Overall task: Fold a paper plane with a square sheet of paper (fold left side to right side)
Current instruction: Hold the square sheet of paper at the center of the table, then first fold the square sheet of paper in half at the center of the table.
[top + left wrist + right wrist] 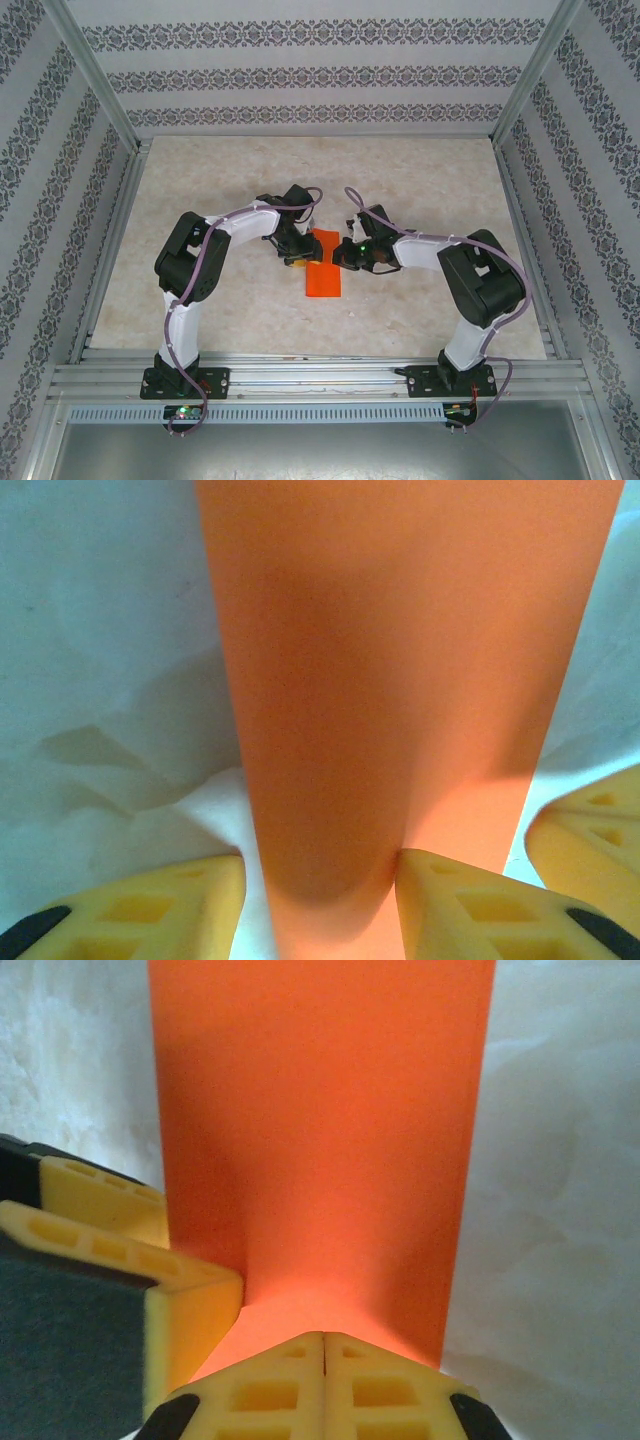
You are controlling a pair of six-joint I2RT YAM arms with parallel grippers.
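The square sheet of paper point(322, 272) is bright orange and lies as a narrow folded strip at the table's middle, between both grippers. My left gripper point(297, 254) sits at its left edge. In the left wrist view its jaws point(320, 885) stand apart around a rounded bulge of the paper point(400, 680). The right finger point(480, 910) touches the bulge, while bare table shows beside the left finger point(150, 910). My right gripper point(346, 254) is shut, its fingertips point(325, 1340) pressed together about midway along the paper point(320, 1130). No plane shape is formed.
The pale marbled tabletop point(224, 296) is bounded by aluminium rails point(320, 378) at the front and patterned walls on three sides. The left gripper's yellow fingers point(100, 1250) stand close beside the right one, and the right one's finger point(590, 830) shows at the left wrist view's edge.
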